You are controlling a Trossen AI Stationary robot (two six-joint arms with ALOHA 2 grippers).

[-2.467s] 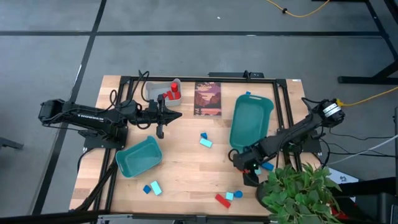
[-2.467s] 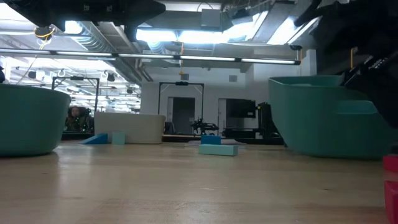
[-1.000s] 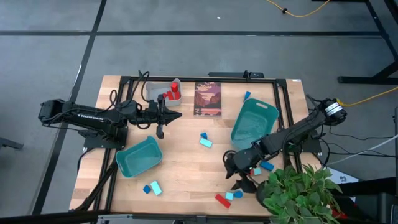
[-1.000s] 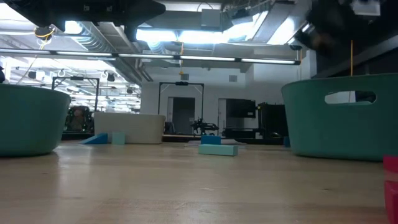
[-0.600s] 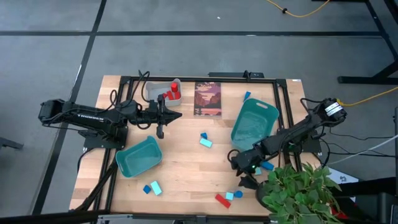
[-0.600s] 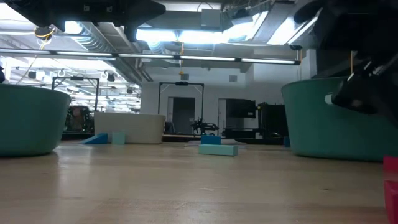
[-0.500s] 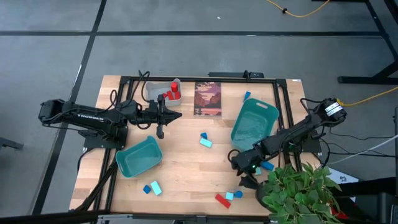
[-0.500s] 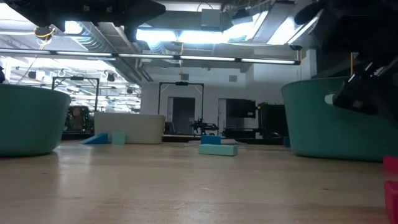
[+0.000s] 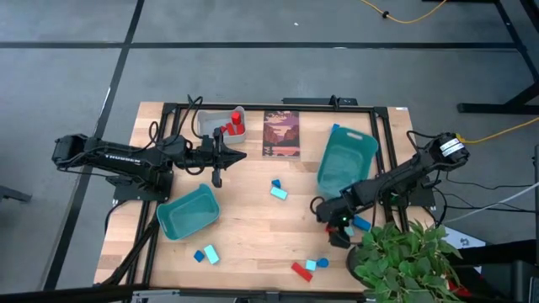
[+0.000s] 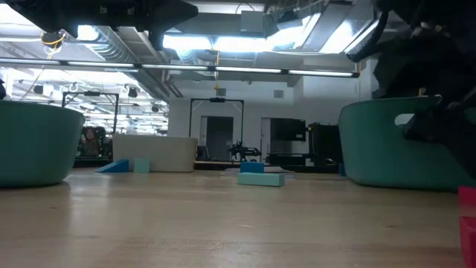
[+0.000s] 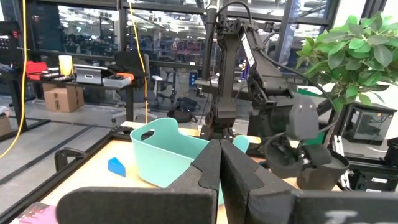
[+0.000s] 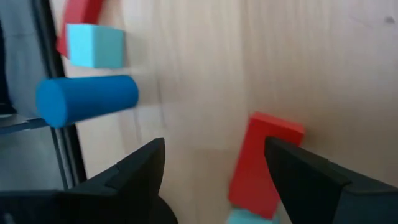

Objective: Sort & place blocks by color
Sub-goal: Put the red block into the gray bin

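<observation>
Blocks lie scattered on the wooden table (image 9: 253,227). A cyan and blue pair (image 9: 276,188) lies mid-table and another pair (image 9: 205,253) near the front left. A red, cyan and blue cluster (image 9: 309,267) sits near the front right. Red blocks (image 9: 229,128) lie in the grey bin (image 9: 210,120). My right gripper (image 9: 338,229) (image 12: 214,168) points steeply down, open, over a red block (image 12: 264,155) that lies beside a cyan one (image 12: 249,218). My left gripper (image 9: 240,156) (image 11: 219,163) waits shut, level, above the table's far left.
One teal bin (image 9: 345,158) lies just beyond my right gripper, another (image 9: 187,210) sits at the near left. A picture card (image 9: 281,133) lies at the far edge. A potted plant (image 9: 404,261) crowds the near right corner. A blue cylinder (image 12: 87,99) lies beside the cluster.
My right gripper has sunk toward the table, tipping further down and rolling, still open. The teal bin beside it has shifted slightly toward the far edge, up against a small blue block there.
</observation>
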